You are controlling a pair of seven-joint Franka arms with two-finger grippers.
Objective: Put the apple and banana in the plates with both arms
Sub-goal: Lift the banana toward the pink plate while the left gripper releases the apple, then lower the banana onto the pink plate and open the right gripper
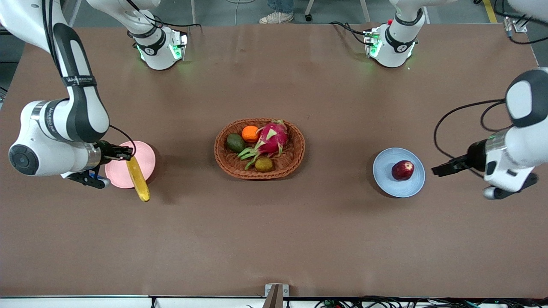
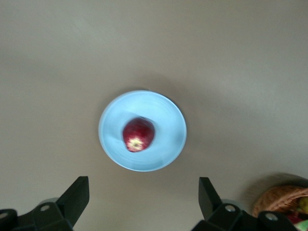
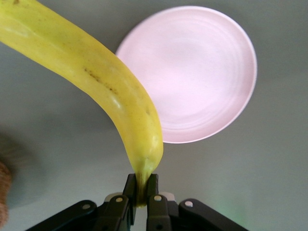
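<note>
Across the bench: a brown matte sheet is covering the bench [image 1: 274,239] from end to end, with grey floor showing past the edge where the arm bases are standing.
Room: a pair of feet in pale sneakers [image 1: 276,17] is showing on the floor at the top of the front view, and cables are trailing along the lower edge.
Centre of the bench: an oval wicker basket [image 1: 259,148] is sitting midway between the two plates, holding a pink dragon fruit [image 1: 272,137], an orange fruit [image 1: 250,133], a dark green fruit [image 1: 235,142] and a small brownish fruit [image 1: 264,164].
Blue plate: the light blue plate [image 1: 399,172] is lying toward the left arm's end of the bench.
Apple: the apple [image 1: 403,170] is resting in the blue plate, a little off its middle, pale spot showing.
Left arm: it is reaching in high from its end of the bench, forearm roughly level.
Left pincer: the left pincer [image 2: 142,197] is hanging over bare bench just beside the blue plate, its fingers spread wide and holding nothing.
Pink plate: the pale pink plate [image 1: 143,154] is lying toward the right arm's end of the bench.
Right arm: it is bending down and then across, its wrist turned sideways.
Right pincer: the right pincer [image 3: 141,190] is pinching the banana by its stem tip, above the pink plate's rim.
Banana: the banana [image 1: 138,179] is hanging in the air, partly over the pink plate and partly over the bench.
</note>
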